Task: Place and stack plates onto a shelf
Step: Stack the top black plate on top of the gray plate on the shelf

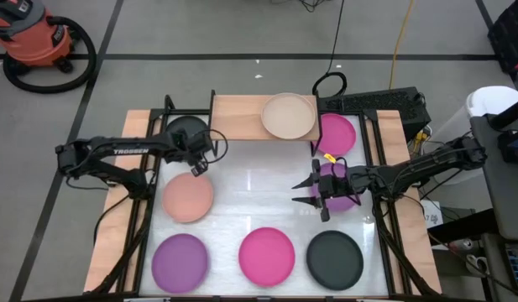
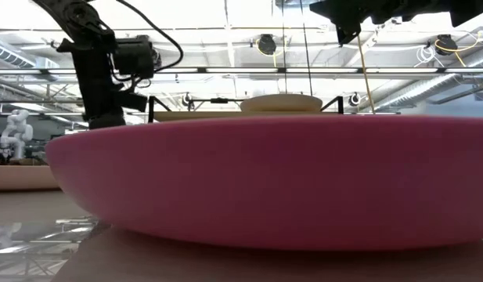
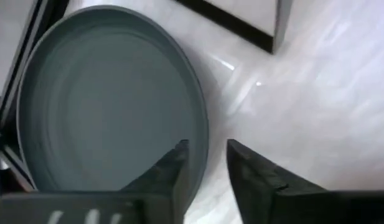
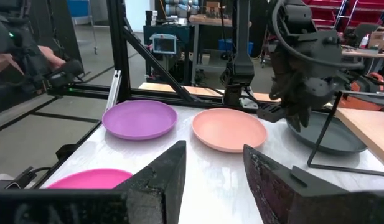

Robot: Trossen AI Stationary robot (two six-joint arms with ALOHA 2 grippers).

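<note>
While the left gripper [image 1: 197,165] is reaching down over the far left part of the worktop [image 1: 242,189], its fingers are standing apart astride the rim of a black plate [image 1: 185,134]. In the left wrist view a strip of white surface is showing between that rim and one finger [image 3: 254,171], so the jaws are sitting open around the rim and are not pinching it. This black plate is lying on the worktop just off the left end of the shelf [image 1: 238,117], which is standing along the far edge. A beige plate [image 1: 289,116] is resting on the right half of the shelf board. A magenta plate [image 1: 338,134] is lying just beside the shelf's right end.

The right gripper [image 1: 302,190] is hovering over the left edge of a purple plate [image 1: 344,186] by the right edge. Its fingers are spread and are holding nothing.

A salmon pink plate [image 1: 188,197] is lying near the left edge, close in front of the left gripper. Along the near edge, a second purple plate [image 1: 180,258], a second magenta plate [image 1: 267,254] and a second black plate [image 1: 334,258] are lying in a row, each apart from the next.
</note>
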